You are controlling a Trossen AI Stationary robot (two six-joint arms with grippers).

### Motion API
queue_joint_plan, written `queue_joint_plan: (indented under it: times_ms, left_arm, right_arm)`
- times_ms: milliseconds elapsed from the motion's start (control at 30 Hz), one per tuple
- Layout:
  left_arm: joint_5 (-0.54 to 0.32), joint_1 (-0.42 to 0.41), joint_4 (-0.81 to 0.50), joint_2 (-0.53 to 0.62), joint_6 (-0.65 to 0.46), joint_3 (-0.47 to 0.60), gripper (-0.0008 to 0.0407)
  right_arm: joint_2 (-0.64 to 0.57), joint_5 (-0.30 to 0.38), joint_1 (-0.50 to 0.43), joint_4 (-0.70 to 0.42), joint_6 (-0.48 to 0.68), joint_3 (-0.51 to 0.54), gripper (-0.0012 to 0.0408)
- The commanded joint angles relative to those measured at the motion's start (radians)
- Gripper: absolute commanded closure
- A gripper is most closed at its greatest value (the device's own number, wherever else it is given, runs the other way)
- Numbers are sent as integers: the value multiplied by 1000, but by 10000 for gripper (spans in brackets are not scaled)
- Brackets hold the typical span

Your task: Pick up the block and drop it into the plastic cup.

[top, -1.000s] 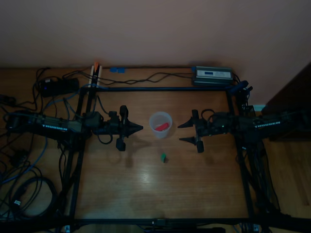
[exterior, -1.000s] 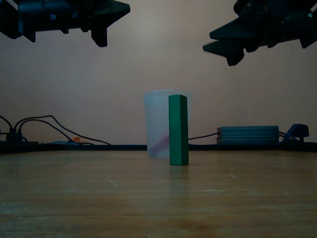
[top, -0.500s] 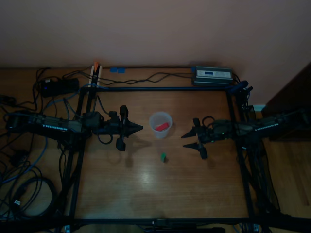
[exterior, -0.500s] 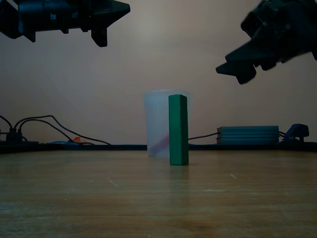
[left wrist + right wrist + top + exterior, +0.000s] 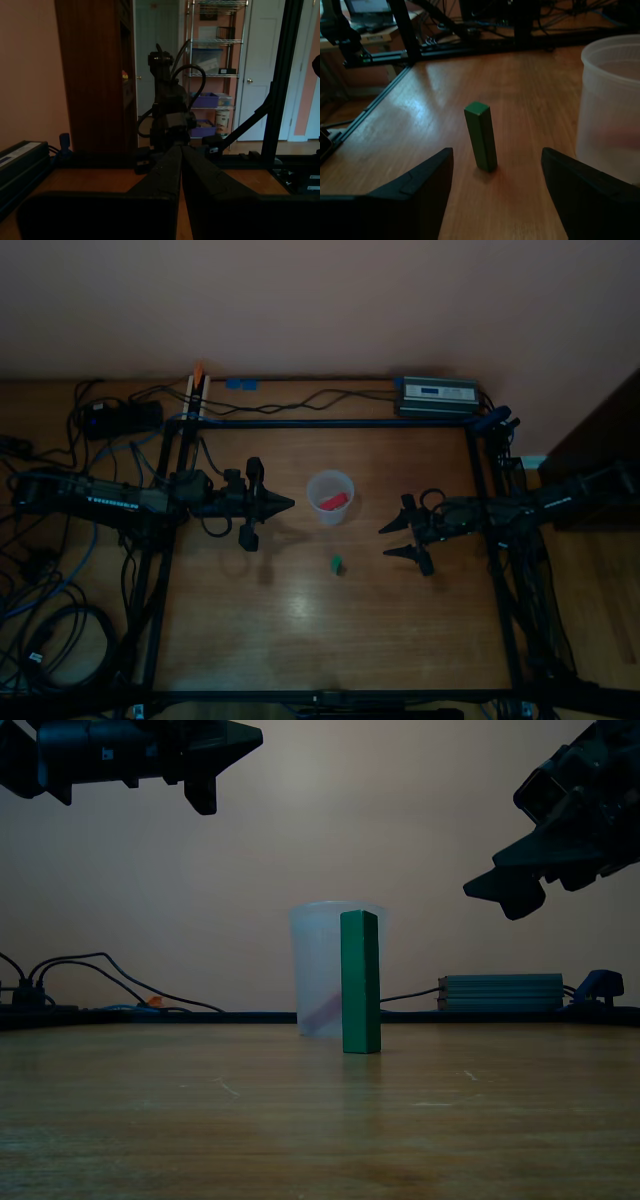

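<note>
The right tool (image 5: 397, 540) has dropped lower and swung toward the block (image 5: 337, 563) since a second ago; we see its jaws spread wide, nothing between them. We count one green block, upright on the surface (image 5: 330, 630) just beside one cup (image 5: 330, 497), which holds one red piece (image 5: 334, 501). The left tool (image 5: 288, 504) hangs clenched, empty.

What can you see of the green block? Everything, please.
The green block is a plain solid-green oblong with a square top, matte, material unclear. It stands upright on end on the wooden table, apart from the plastic cup. From above, only its small top shows. In the exterior view it overlaps the cup but stands in front of it. Nothing grips it: the right gripper is open, its fingers on either side but short of it.
</note>
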Motion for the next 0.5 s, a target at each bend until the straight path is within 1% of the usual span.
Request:
queue_joint_plan:
  times_ms: [0, 100, 200, 333, 467]
  left_arm:
    - [0, 0, 0, 0, 0, 0, 399]
    - [0, 0, 0, 0, 0, 0, 399]
    - [0, 0, 0, 0, 0, 0, 399]
    - [0, 0, 0, 0, 0, 0, 399]
    - [0, 0, 0, 0, 0, 0, 399]
  right_arm:
    - [13, 2, 0, -12, 0, 12, 151]
    - [65, 2, 3, -12, 0, 32, 158]
    - [165, 2, 13, 2, -9, 66, 170]
    - [310, 1, 20, 52, -38, 126, 182]
    - [410, -3, 20, 77, -55, 187, 183]
